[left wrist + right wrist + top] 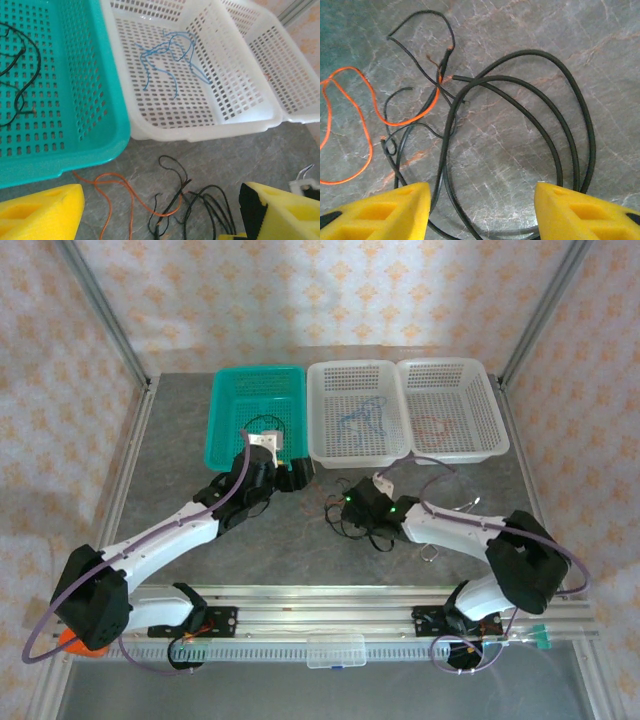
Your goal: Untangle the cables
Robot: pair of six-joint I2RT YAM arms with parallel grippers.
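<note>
Black cables [535, 51]: a loose tangle of thick and thin loops on the table, just near of the middle white basket and near the table's centre.
Orange cable [402, 123]: on the table at the left of that tangle, 1 end crossing the thin black strands, the rest curling away to the left.
Right gripper [482, 200]: jaws closing, about half open, low over the tangle; the thick black loops run between the 2 yellow fingers [585, 210], and I cannot tell whether they touch.
Left gripper [161, 210]: jaws released, gripping nothing, just near of the teal basket's right corner, with the orange and black strands on the table below.
Teal basket [225, 430]: far left of the 3 baskets, with 1 thin black cable [38, 60] lying curled on its floor.
Middle white basket [200, 132]: touching the teal one, with a blue cable [144, 70] lying in loose bends inside.
Right white basket [490, 415]: touching the middle one, with a faint red cable [435, 427] on its floor.
Silver tool [306, 172]: on the table, right of the tangle.
Table [180, 470]: grey, marbled.
</note>
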